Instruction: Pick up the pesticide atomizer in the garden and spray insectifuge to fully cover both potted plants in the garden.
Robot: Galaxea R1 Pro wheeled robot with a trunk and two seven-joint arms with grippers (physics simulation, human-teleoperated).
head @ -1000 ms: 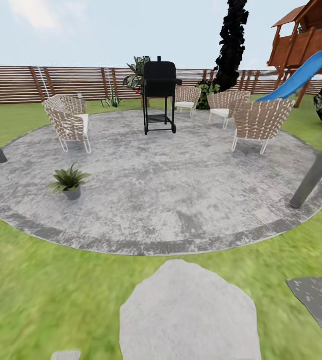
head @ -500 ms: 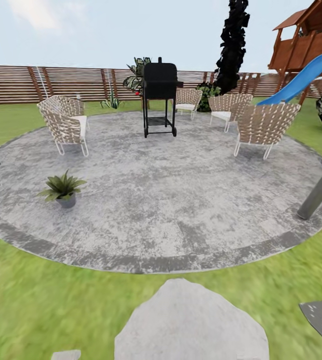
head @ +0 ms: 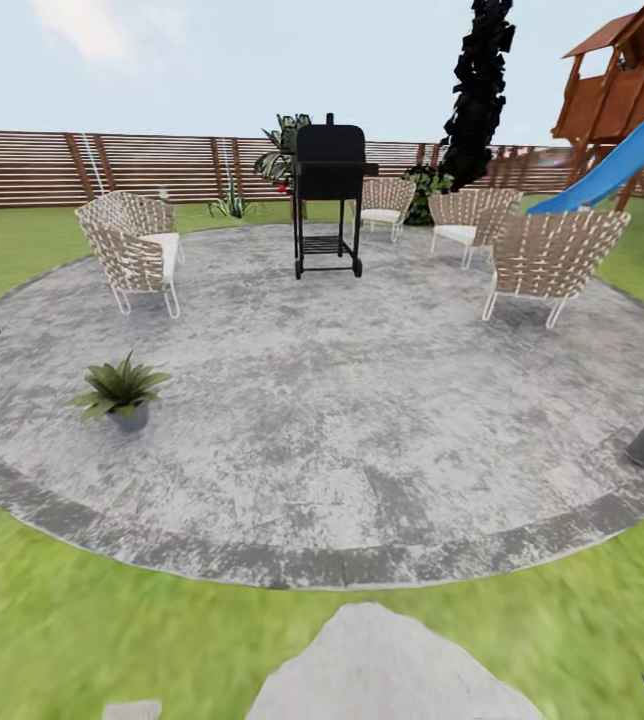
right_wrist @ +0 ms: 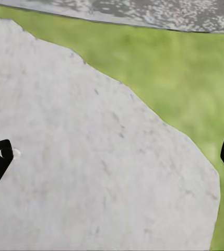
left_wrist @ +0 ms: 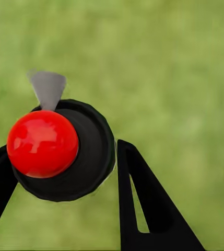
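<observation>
- Head view: the camera is advancing toward the round patio; the stepping stone is sliding out at 6 o'clock and the whole scene is enlarging. One potted plant is standing on the patio at 9 o'clock, now nearer. Judgement: the approach for spraying is progressing.
- Left wrist view: the left gripper is grasping the pesticide atomizer, fingers clamping its dark body, red top facing the camera, above lawn.
- Right wrist view: the right gripper is hanging released and empty above the stepping stone.
</observation>
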